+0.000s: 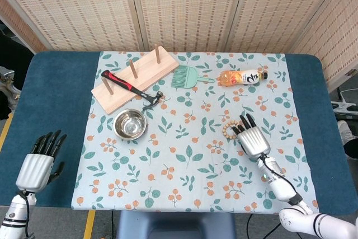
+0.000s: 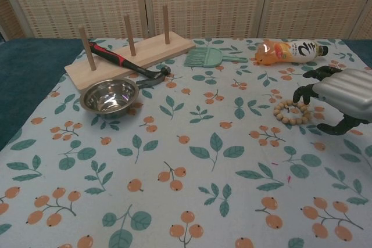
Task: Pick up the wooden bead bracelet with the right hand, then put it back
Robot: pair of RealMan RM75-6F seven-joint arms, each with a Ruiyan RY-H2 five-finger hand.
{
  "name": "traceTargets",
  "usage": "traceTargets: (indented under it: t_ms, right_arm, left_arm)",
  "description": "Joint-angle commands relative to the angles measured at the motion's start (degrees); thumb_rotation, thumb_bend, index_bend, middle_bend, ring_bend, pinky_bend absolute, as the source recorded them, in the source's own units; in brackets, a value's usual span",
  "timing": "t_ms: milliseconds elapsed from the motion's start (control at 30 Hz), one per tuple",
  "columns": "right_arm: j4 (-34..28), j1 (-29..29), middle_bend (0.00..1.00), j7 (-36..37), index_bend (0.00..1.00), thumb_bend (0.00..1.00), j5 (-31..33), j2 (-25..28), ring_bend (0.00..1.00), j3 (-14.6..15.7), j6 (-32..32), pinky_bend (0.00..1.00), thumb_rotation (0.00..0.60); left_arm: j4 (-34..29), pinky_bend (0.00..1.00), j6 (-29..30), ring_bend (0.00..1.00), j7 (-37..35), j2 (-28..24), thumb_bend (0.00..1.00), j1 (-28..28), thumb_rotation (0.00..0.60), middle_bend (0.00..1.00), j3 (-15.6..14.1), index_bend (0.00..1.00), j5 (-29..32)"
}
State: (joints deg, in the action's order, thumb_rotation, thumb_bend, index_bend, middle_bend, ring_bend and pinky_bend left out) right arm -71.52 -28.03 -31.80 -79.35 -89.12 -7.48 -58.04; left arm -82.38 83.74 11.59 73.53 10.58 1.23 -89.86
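Note:
The wooden bead bracelet (image 1: 229, 131) (image 2: 289, 114) lies flat on the leaf-print cloth, right of centre. My right hand (image 1: 251, 138) (image 2: 337, 98) hovers at its right side, fingers spread and curved down over the ring's far edge, holding nothing. Part of the bracelet is hidden under the fingertips in the head view. My left hand (image 1: 40, 162) is held open above the blue table edge at the near left, far from the bracelet; the chest view does not show it.
An orange drink bottle (image 1: 241, 76) lies behind the bracelet. A green brush (image 1: 187, 76), a wooden peg board (image 1: 134, 76), a red-handled hammer (image 1: 130, 87) and a steel bowl (image 1: 130, 124) occupy the left and back of the cloth.

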Motion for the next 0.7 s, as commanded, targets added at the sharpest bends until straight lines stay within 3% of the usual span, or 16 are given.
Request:
traceTargets:
  t_ms: [33, 333, 700]
  right_arm:
    - [2.79, -0.98, 0.33, 1.05, 0.33, 0.28, -0.39, -1.78, 0.00, 0.19, -0.21, 0.00, 0.598]
    - [8.22, -1.90, 0.34, 4.65, 0.37, 0.29, -1.22, -5.13, 0.00, 1.16, -0.82, 0.00, 0.600]
    - [14.45, -3.63, 0.37, 4.17, 0.41, 0.29, -0.41, -9.72, 0.01, 1.71, 0.80, 0.00, 0.600]
  left_arm:
    - [-0.07, 0.14, 0.15, 0.00, -0.13, -0.14, 0.44, -0.08, 0.600, 0.00, -0.01, 0.00, -0.04]
    - [-0.16, 0.14, -0.18, 0.00, 0.04, -0.14, 0.44, 0.05, 0.600, 0.00, -0.15, 0.00, -0.17]
    - [0.04, 0.14, -0.58, 0.00, 0.17, 0.15, 0.44, 0.22, 0.600, 0.00, -0.08, 0.00, 0.08]
